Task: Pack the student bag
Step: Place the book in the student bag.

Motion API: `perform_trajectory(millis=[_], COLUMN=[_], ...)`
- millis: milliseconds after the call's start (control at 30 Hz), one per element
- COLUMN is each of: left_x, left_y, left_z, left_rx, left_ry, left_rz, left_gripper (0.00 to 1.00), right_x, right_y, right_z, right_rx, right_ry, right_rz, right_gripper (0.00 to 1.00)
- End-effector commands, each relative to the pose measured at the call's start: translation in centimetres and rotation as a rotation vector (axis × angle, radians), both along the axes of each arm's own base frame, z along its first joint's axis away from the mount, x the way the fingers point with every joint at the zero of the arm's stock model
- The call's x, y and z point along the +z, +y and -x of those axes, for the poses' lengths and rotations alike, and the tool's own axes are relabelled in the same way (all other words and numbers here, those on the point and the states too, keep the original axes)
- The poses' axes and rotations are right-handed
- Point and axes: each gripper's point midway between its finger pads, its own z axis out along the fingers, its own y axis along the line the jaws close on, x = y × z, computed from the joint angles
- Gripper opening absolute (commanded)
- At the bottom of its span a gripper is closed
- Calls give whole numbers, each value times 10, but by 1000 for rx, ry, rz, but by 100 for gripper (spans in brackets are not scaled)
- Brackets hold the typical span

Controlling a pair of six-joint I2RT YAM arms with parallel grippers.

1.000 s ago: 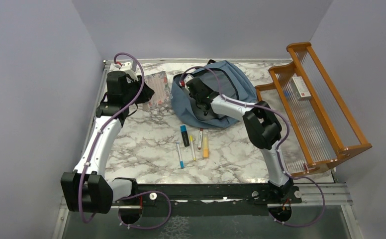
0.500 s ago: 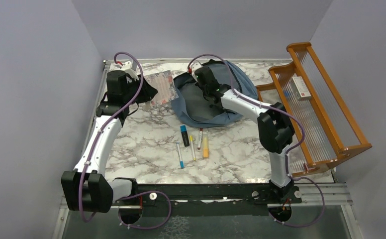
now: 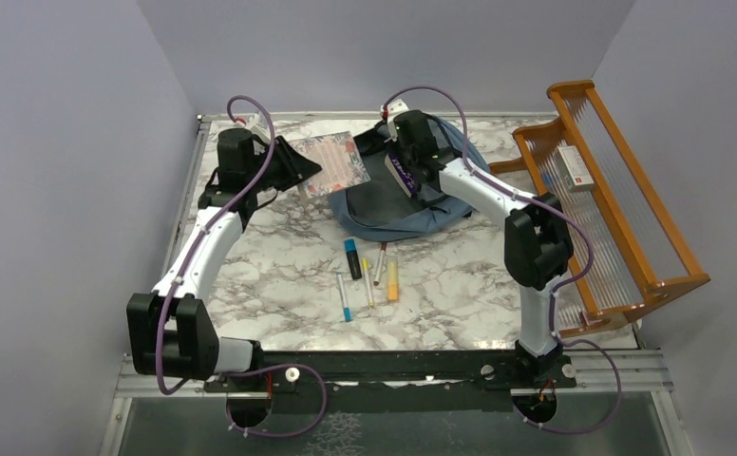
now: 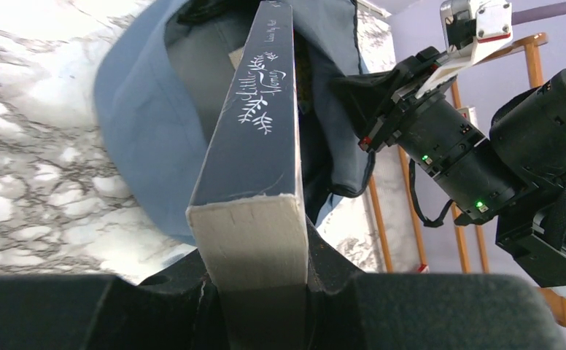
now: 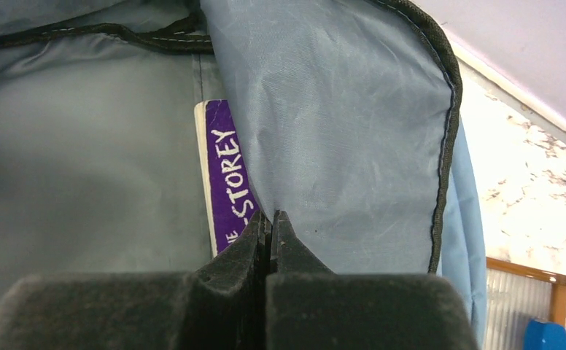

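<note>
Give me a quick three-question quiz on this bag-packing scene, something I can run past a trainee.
1. True or false: the left gripper is shut on a dark-spined book.
2. The right gripper is: A) open in mid-air; B) shut on the fabric of the student bag; C) out of every view.
3. Fill in: the purple book inside the student bag shows the word ____.
Key: 1 true; 2 B; 3 STOREY.
</note>
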Motion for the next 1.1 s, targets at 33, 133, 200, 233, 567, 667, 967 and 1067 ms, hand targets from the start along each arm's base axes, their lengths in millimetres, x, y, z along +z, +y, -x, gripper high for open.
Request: perform_trajectory(millis=[33, 133, 200, 233, 567, 667, 967, 1067], left_x=[41, 36, 31, 28, 13, 14, 16, 9], left_y=[-33, -50, -62, -68, -85, -90, -116, -121], left_z=[-12, -18, -20, -22, -47, -57, -78, -79], left_rx=[-38, -44, -54, -58, -26, -33, -84, -86], left_ry=[-94, -73, -55, -47, -17, -21, -4, 24], left_rz=[104, 122, 134, 137, 178, 198, 266, 277], left_gripper=[0, 0, 0, 0, 0, 0, 0, 0], right_x=[59, 66, 70, 71, 80, 80, 83, 88], right_y=[12, 14, 15, 15, 15, 14, 12, 11], right_z=[-10, -12, -14, -14, -17, -15, -11, -11], right_rx=[23, 29, 31, 31, 42, 46, 45, 41], right_ry=[-101, -114, -122, -124, -146, -147, -159, -175], right_rz=[-152, -162, -164, -163, -146, -144, -159, -172], right_gripper=[1, 1, 1, 1, 1, 1, 1, 1])
